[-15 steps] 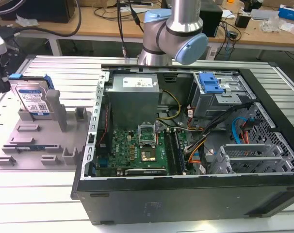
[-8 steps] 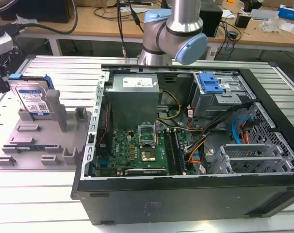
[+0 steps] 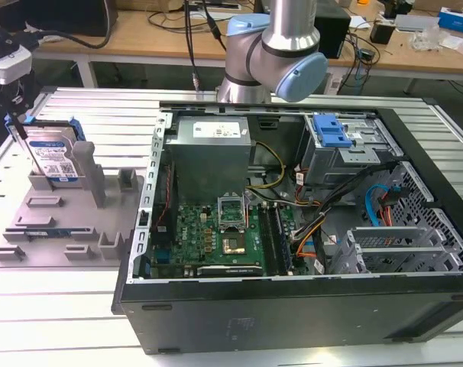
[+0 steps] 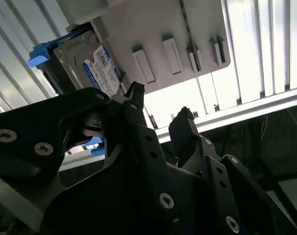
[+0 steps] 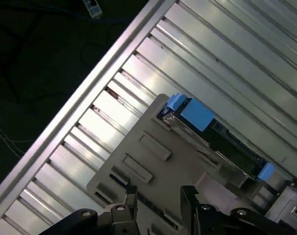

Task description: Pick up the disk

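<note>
From where I stood, the job looked barely begun. In the second wrist view the black gripper (image 4: 159, 105) had its jaws spread, with bright background showing through the gap and nothing pinched. The flat silver disk (image 4: 99, 66), with its blue-and-white label and blue plastic side rails, stood on edge in a slot of the grey plastic tray (image 4: 153, 24). It sat beyond one fingertip (image 4: 135, 93) and off to that jaw's outer side, not between the jaws.

The first wrist view had the same spread jaws, with the disk (image 5: 197, 115) ahead of the tips and off to one side on the tray (image 5: 138, 166). Here the rails and narrow edge showed, where the other wrist view gave the label face.

The exterior view added the wider room. The disk (image 3: 54, 157) stood upright at the tray's (image 3: 63, 222) far corner, with the jaws close against it (touching or not, I couldn't tell). Beside the tray, an open black computer case (image 3: 293, 306) sat on the ribbed aluminium table (image 3: 101, 107), with the silver-and-blue arm (image 3: 273, 53) behind. By my reckoning, gripping and lifting were both not yet done.
</note>
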Robot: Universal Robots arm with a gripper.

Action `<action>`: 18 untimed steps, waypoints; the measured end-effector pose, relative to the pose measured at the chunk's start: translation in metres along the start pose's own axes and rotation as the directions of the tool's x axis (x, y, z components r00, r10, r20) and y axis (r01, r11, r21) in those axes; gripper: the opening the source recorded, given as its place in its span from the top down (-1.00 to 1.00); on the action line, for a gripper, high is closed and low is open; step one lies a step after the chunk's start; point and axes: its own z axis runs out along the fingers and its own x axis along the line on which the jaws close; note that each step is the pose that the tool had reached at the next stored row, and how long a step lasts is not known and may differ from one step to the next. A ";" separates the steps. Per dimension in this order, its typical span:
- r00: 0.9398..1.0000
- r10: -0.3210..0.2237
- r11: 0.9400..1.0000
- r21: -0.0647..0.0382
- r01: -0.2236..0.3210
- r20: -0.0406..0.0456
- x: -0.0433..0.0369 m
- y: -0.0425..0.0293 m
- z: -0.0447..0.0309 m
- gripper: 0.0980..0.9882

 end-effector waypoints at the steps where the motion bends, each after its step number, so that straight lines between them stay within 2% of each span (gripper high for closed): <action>1: 0.999 -0.036 0.999 0.000 0.036 -0.001 0.0000 0.0000 0.0000 0.14; 3: 0.997 -0.081 0.997 0.000 0.081 -0.003 0.0000 0.0000 0.0000 0.11; 4: 0.994 -0.109 0.994 0.000 0.109 -0.004 0.0000 0.0000 0.0000 -0.03; 6: 0.989 -0.150 0.989 0.000 0.150 -0.006 0.0000 0.0000 0.0000 -0.03; 8: 0.977 -0.213 0.977 -0.001 0.213 -0.008 0.0000 0.0000 0.0000 -0.03; 9: 0.968 -0.250 0.968 -0.001 0.250 -0.010 0.0000 0.0001 0.0000 -0.03; 11: 0.958 -0.287 0.958 -0.001 0.287 -0.011 0.0000 0.0000 0.0000 -0.03; 12: 0.950 -0.311 0.950 -0.001 0.311 -0.012 0.0000 0.0000 0.0000 -0.03; 14: 0.926 -0.377 0.926 -0.002 0.377 -0.015 0.0000 0.0000 0.0000 -0.03; 15: 0.920 -0.392 0.920 -0.002 0.392 -0.016 0.0000 0.0000 0.0000 -0.03; 16: 0.907 -0.421 0.907 -0.003 0.421 -0.017 0.0000 0.0000 0.0000 -0.03; 17: 0.888 -0.459 0.888 -0.003 0.459 -0.018 0.0000 0.0000 0.0000 -0.03; 18: 0.879 -0.476 0.879 -0.004 0.476 -0.019 0.0000 0.0000 0.0000 -0.03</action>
